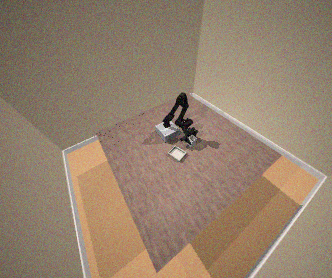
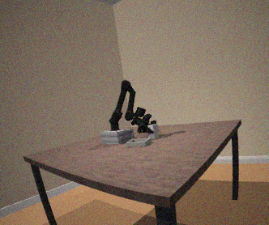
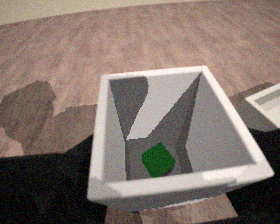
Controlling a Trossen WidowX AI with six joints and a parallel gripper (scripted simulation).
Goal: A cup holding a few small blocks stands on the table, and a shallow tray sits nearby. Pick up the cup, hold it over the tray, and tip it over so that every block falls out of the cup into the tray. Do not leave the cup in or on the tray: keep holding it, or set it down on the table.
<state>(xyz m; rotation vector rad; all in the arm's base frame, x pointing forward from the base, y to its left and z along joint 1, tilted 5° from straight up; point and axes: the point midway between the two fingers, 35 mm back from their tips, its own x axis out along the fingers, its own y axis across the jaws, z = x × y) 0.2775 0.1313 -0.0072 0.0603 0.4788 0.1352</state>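
Observation:
A white square cup (image 3: pixel 211 130) (image 1: pixel 191 142) (image 2: pixel 154 130) stands upright on the wooden table (image 3: pixel 66 55). One green block (image 3: pixel 158 160) lies on its floor; any other blocks are hidden. My gripper (image 3: pixel 152 121) (image 1: pixel 192 135) (image 2: pixel 146 127) is low around the cup. One dark finger is close beside each side wall, and the fingers are still partly open. I cannot see whether they touch the walls. The shallow white tray (image 3: pixel 276 105) (image 1: pixel 171 150) (image 2: pixel 138 142) lies on the table just to the right of the cup in the wrist view. What is inside it does not show.
The arm's grey base block (image 1: pixel 165 131) (image 2: pixel 116 136) stands on the table behind the tray. The table edge (image 2: pixel 175 194) is far from the cup and the tray. Walls enclose the room.

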